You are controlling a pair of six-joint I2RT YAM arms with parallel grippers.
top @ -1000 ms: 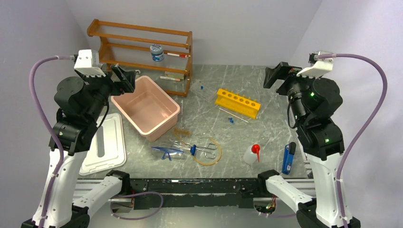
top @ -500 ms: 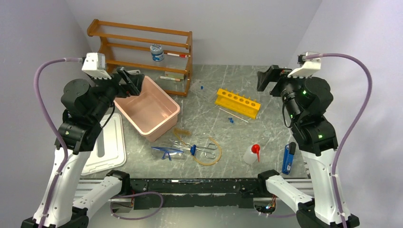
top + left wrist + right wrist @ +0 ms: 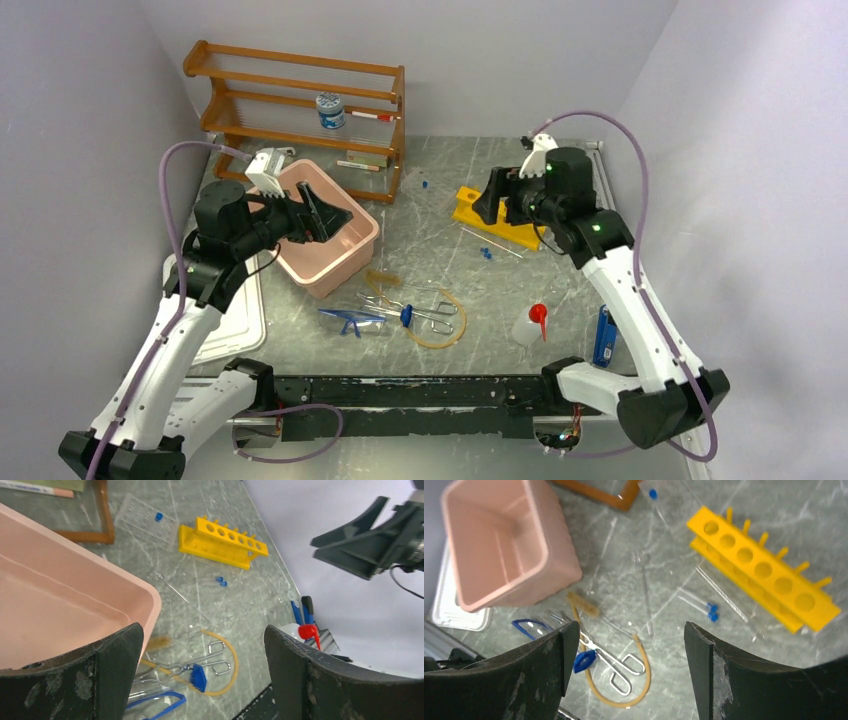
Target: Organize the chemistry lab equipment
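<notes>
- Left gripper (image 3: 332, 214): hangs above the right side of the empty pink plastic tub (image 3: 340, 265). Fingers (image 3: 115, 670) are spread wide with nothing between them. It looks tilted toward the clutter beyond the tub, probably scouting a first pick.
- Near centre, one tangled heap, so each piece will likely need lifting clear of the others:
  - blue-framed clear goggles (image 3: 350, 320) at its left;
  - metal tongs (image 3: 609, 660) lying across the loop of amber tubing (image 3: 644, 680).
- Centre: two blue-capped thin tubes (image 3: 704, 607) lie flat on the grey table (image 3: 440, 170), just near of the yellow holed rack (image 3: 520, 225). Every hole I can see is empty, so the tubes presumably belong there.
- Right gripper (image 3: 490, 200): poised over the rack's left end. Its fingers (image 3: 724, 670) stand apart, holding nothing; judging by its view, it is aimed down at the tubes.
- Near right: red-nozzled clear squeeze bottle (image 3: 528, 328), apart from the rest and untouched.
</notes>
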